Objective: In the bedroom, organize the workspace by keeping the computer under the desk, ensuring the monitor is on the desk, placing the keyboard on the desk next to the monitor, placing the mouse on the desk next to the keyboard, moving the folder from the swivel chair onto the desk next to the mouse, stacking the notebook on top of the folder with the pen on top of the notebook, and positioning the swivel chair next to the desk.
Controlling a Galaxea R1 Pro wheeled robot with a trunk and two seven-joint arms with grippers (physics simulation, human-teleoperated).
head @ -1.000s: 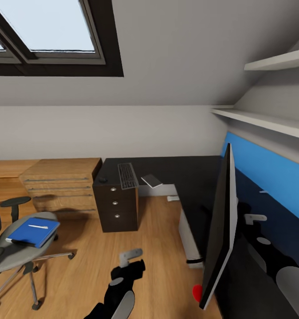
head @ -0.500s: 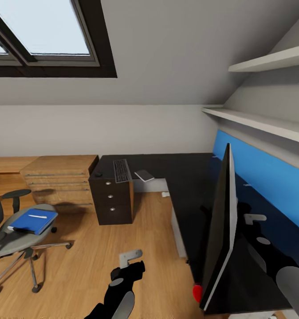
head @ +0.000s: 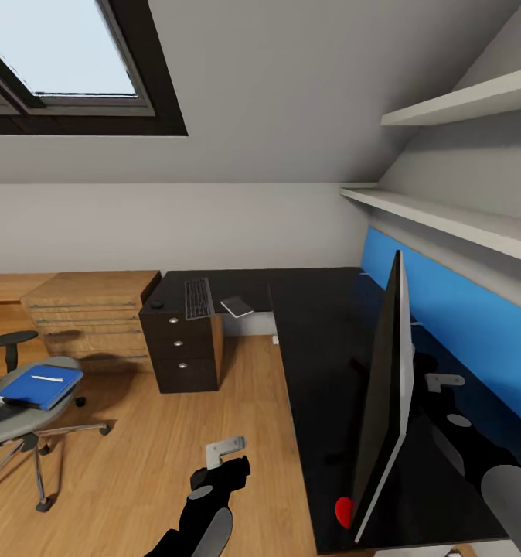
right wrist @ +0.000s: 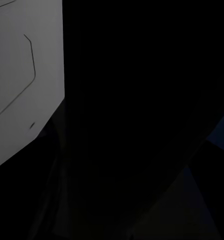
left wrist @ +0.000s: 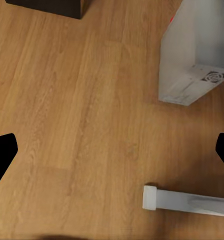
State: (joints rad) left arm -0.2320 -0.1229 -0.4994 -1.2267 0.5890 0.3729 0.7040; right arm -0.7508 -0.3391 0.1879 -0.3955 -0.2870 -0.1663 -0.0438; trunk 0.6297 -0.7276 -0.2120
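The monitor (head: 384, 402) stands edge-on over the black desk (head: 314, 333), with a red dot (head: 343, 510) at its low corner. My right gripper (head: 444, 381) sits behind it against the silver back (right wrist: 22, 75) and appears shut on it. My left gripper (head: 226, 452) hangs open over the wooden floor, empty (left wrist: 112, 150). The pale computer (left wrist: 191, 55) stands on the floor below it. On the desk's far wing lie the keyboard (head: 199, 298), the mouse (head: 158, 304) and a grey notebook (head: 236, 306). The blue folder (head: 39, 387), with the pen (head: 46, 378) on it, rests on the swivel chair (head: 13, 422).
A light wooden counter (head: 90, 309) with bar handles stands left of the desk's drawers (head: 179, 352). White shelves (head: 446, 216) run above the blue back panel (head: 446, 309). A white bar (left wrist: 186, 202) lies on the floor near the computer.
The camera has moved: the desk, chair and counter have slid left in the picture. The monitor keeps its place in the picture, so it travels with my right arm, with more desk now beneath it.
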